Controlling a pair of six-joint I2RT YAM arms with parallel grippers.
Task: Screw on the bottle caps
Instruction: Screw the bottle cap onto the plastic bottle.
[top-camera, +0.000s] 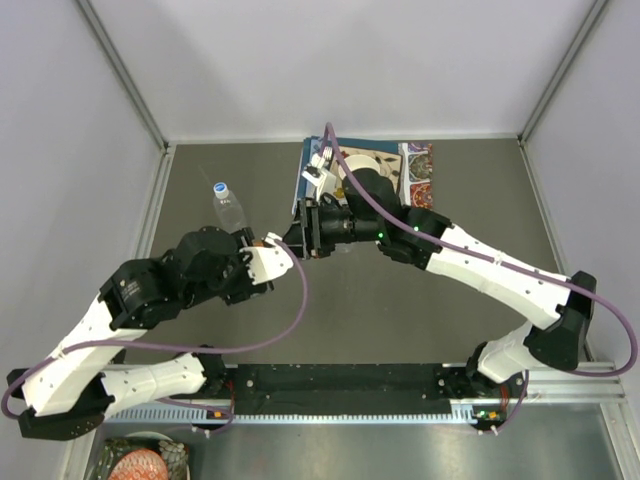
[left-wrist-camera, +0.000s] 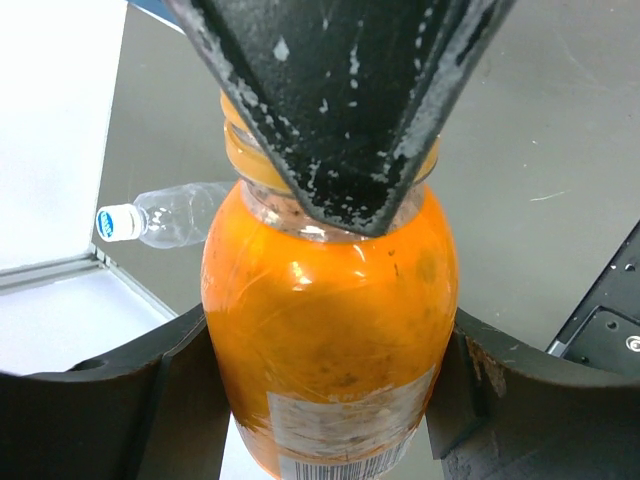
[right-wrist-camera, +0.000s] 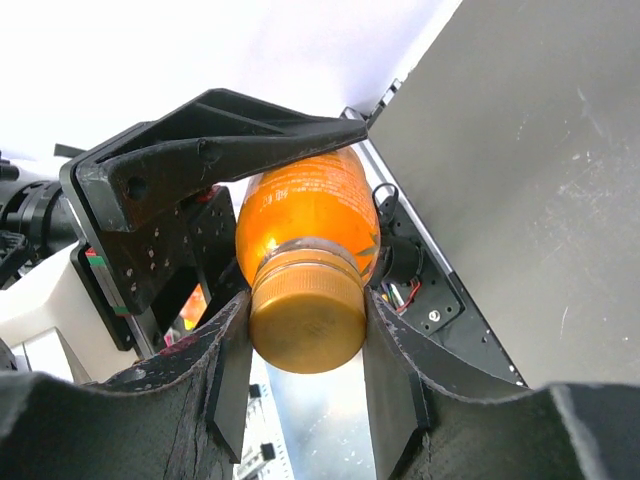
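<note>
A capped clear bottle (top-camera: 229, 208) is seen on the tabletop (top-camera: 400, 320) at left. The orange bottle (left-wrist-camera: 330, 300) is held sideways, its body clamped by the left hand (left-wrist-camera: 325, 390), its orange cap (right-wrist-camera: 305, 322) clamped by the right hand (right-wrist-camera: 305, 370)

1. Left wrist view, orange bottle (left-wrist-camera: 330, 330): pale label (left-wrist-camera: 340, 425) low on the body, fine print above barcode bars; too small to read;
2. Right wrist view, same bottle: white lettering on the body, inverted; not legible;
3. clear bottle (left-wrist-camera: 185, 212): white cap (left-wrist-camera: 118, 222) carries blue print; blurred, unreadable;
4. orange cap (right-wrist-camera: 305, 325): no mark legible;
5. Top view, printed sheet (top-camera: 418, 170): text not resolvable.
</note>
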